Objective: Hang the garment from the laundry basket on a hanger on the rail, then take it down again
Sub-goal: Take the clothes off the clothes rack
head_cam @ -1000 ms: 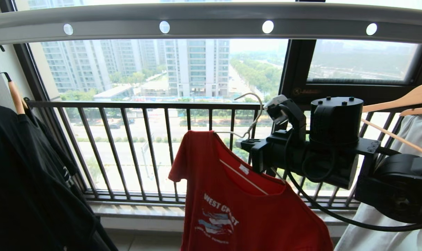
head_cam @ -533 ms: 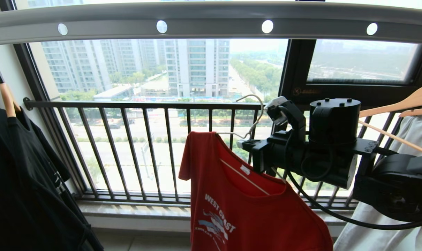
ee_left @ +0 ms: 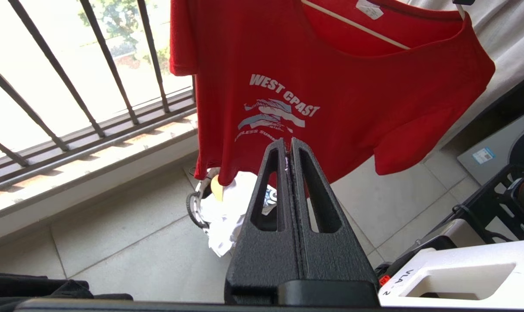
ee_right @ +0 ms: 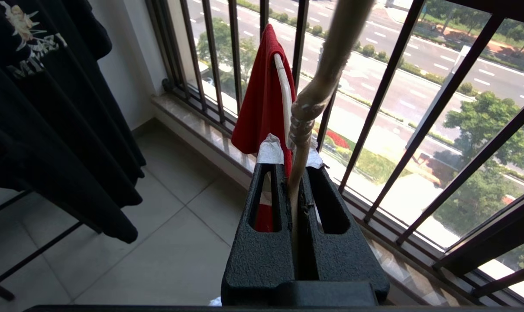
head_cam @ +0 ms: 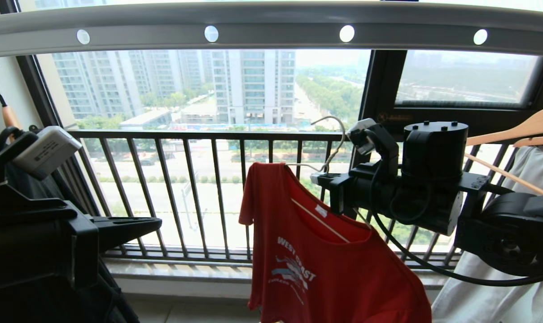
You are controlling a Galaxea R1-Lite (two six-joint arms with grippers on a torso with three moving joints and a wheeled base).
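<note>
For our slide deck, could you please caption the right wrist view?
Right pincer shut on the cream hanger carrying a red T-shirt, beside the balcony railing.

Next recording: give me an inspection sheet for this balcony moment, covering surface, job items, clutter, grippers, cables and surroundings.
Surface: tiled floor, pale tiles.
Job's things: red T-shirt hangs on the thin white hanger; its hook is below the rail, not on it. Laundry basket stands on the floor under the shirt, white cloth inside.
Clutter: nothing seen.
Grippers: right gripper shut on the hanger's neck; left gripper shut, empty, apart from the shirt.
Cables: black cable loops under the right arm.
Surroundings: dark railing; black T-shirt at left; wooden hanger with pale garment at right.
</note>
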